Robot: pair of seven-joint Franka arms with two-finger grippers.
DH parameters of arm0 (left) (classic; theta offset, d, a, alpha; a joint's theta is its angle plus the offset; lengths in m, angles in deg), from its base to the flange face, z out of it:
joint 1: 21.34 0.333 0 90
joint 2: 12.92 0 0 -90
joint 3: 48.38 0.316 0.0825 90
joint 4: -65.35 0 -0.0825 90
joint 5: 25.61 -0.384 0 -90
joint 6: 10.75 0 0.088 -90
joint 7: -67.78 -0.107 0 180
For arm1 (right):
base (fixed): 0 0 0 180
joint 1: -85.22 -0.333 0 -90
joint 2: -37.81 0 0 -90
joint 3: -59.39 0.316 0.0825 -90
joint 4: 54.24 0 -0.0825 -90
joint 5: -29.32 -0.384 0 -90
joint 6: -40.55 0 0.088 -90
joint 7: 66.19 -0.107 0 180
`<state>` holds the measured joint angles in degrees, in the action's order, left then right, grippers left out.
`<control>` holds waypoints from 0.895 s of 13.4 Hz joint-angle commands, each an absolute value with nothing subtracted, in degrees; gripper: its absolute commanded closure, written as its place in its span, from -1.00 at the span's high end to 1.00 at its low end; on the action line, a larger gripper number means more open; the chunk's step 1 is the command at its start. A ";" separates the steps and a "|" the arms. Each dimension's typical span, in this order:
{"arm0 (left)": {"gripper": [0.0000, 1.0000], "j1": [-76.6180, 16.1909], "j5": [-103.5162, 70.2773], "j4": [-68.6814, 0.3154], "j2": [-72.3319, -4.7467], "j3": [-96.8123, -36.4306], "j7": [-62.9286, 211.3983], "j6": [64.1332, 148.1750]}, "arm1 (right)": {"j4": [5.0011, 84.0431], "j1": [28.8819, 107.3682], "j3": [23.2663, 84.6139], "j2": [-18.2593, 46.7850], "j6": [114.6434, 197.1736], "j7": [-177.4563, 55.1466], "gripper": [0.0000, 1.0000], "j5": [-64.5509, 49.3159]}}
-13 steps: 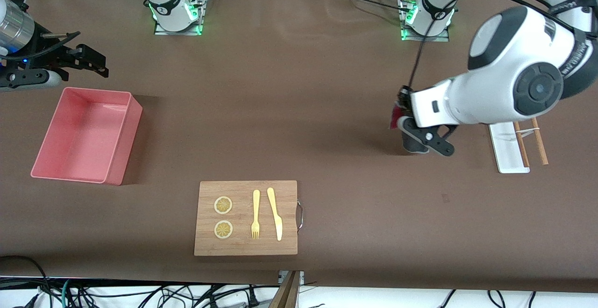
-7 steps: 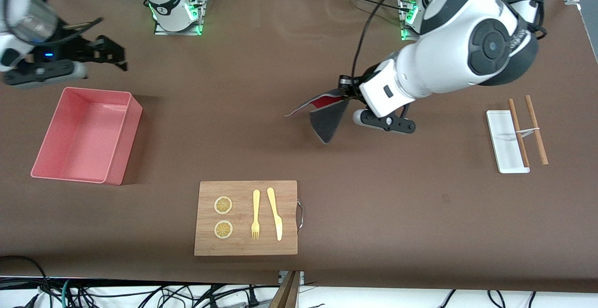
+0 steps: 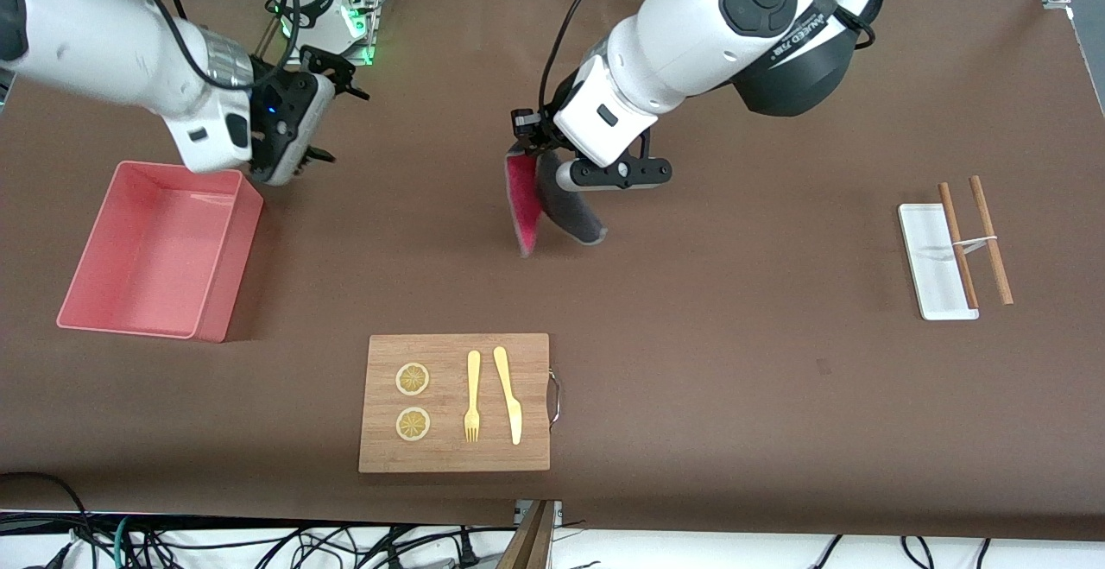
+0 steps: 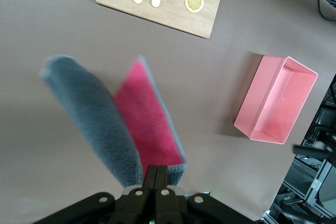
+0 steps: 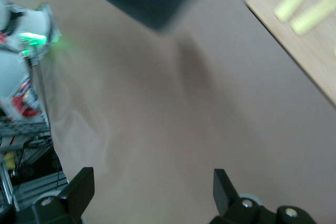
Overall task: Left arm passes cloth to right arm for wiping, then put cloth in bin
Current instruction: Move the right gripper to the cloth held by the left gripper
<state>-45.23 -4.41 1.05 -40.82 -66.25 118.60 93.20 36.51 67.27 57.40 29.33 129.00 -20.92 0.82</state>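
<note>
Cloth [image 3: 539, 206], small, soft, charcoal grey on one face and magenta on the other, hangs folded from my left pincer [image 3: 525, 144] over the bare middle of the brown table [image 3: 734, 362]. That pincer's jaws are pressed together on the cloth's upper edge; the left wrist view [image 4: 131, 129] confirms the pinch, both faces drooping free below it.

My right pincer [image 3: 298, 120], fingers [image 5: 79, 187] spread wide and empty, hangs over the table just beside the corner of the pink rectangular plastic bin [image 3: 78, 293] nearest the bases, well apart from the cloth.

Step in hand, by my judgement: the hand-over, not yet made. No wiping has begun and the bin holds nothing.

Next move calls for bringing the two pincers together above the table, the right one taking a free hanging part of the cloth clear of my left pincer's jaws, and the left one letting go only once that grip is firm.

Wooden cutting board [image 3: 455, 403] with cutlery lies nearer the front camera, untouched.
</note>
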 commanded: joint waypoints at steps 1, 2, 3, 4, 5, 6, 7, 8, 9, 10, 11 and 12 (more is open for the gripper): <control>-1.00 -45.24 -3.02 3.13 -41.83 -65.79 119.38 92.88 | 36.46 67.82 57.46 25.44 132.12 -5.35 1.00 -6.69; -1.00 -45.16 -3.02 3.13 -41.83 -65.79 119.29 92.88 | 36.47 67.82 57.46 23.25 133.44 3.42 1.00 -9.68; -1.00 -45.16 -3.02 3.13 -41.83 -65.79 119.29 92.88 | 36.47 67.82 57.37 20.53 135.28 12.91 1.00 -13.97; -1.00 -45.24 -3.02 3.13 -41.83 -65.87 119.38 92.88 | 36.47 67.91 57.37 18.24 136.08 20.31 1.00 -17.84; -1.00 -45.25 -3.02 3.13 -41.83 -65.87 119.38 92.88 | 36.47 68.34 57.37 15.95 136.35 26.13 1.00 -21.45; -1.00 -45.59 -3.02 3.13 -41.83 -65.87 119.38 92.88 | 36.47 68.44 57.28 14.28 136.35 31.41 1.00 -25.31; -1.00 -45.68 -3.11 3.13 -41.83 -65.87 119.38 92.88 | 36.81 68.35 57.28 13.22 136.27 34.42 1.00 -27.70; -1.00 -45.68 -3.11 3.13 -41.83 -65.87 119.38 92.88 | 37.34 68.26 57.37 12.94 136.26 35.49 1.00 -29.12; -1.00 -45.77 -3.02 3.21 -41.75 -65.87 119.38 92.96 | 37.69 67.83 57.37 12.42 136.44 35.68 1.00 -30.26; -1.00 -46.21 -3.02 3.21 -41.75 -65.96 119.46 93.05 | 37.70 67.12 57.45 11.54 137.05 36.03 1.00 -32.54; -1.00 -46.21 -3.02 3.21 -41.83 -65.96 119.46 93.14 | 37.70 65.90 57.46 10.84 138.62 37.51 1.00 -35.17; -1.00 -46.47 -3.02 3.13 -41.83 -65.87 119.46 93.66 | 37.96 64.93 57.46 10.57 140.29 38.22 1.00 -36.85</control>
